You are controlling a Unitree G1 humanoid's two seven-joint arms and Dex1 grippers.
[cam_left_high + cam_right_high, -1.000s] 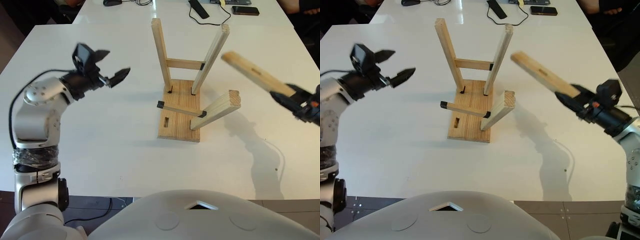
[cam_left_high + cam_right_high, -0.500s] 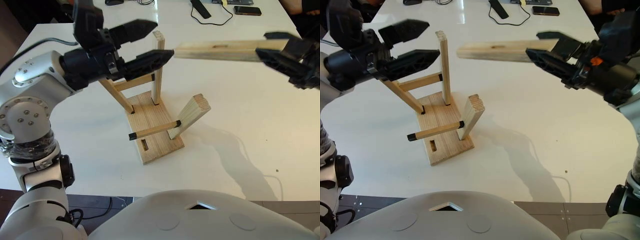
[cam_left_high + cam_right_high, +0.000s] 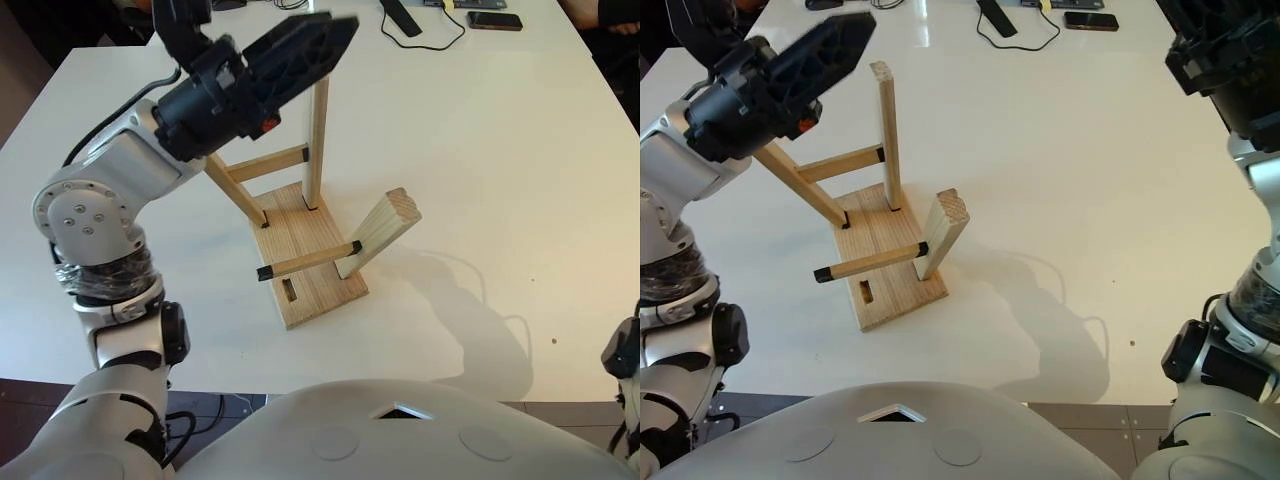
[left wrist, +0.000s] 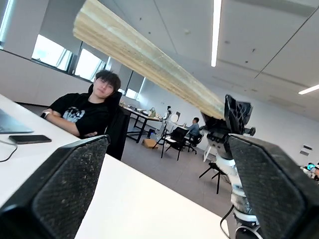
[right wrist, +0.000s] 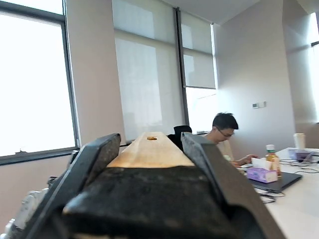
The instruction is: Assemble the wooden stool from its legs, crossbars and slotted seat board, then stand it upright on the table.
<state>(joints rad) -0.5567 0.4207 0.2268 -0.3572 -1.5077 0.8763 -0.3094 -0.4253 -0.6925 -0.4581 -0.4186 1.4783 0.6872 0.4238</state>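
White table (image 3: 500,150) extends beneath both arms in the head views, with a phone (image 3: 490,20) at its far edge. On it the seat board (image 3: 322,282) lies flat. Two legs (image 3: 317,150) stand in its slots, joined by a crossbar (image 3: 268,163). A third leg (image 3: 385,230) leans tilted at the board's edge, tied to a lower crossbar (image 3: 308,260), and is judged seated. The left gripper (image 3: 335,38) hangs high above the standing legs, and the right gripper (image 3: 1215,55) is up at the right edge of the scene. From the left wrist, that arm's fingers (image 4: 65,184) are spread wide with nothing between them. Beyond them the loose leg (image 4: 149,59) crosses under the office ceiling, its long axis slanting down to the right gripper, which clamps its far end. From the right wrist, the jaws pinch the near end of that leg. Its long axis runs straight out from the wrist, about level, and a slot shows near the free end, which probably points toward the left gripper. Hazards, as judged: the leg is gripped at one end only, so its overhang can twist or slip it in the jaws. A low swing could strike the leaning leg or the standing pair and unseat them. A left closure off the leg's centreline could lever it out of line with its slot.
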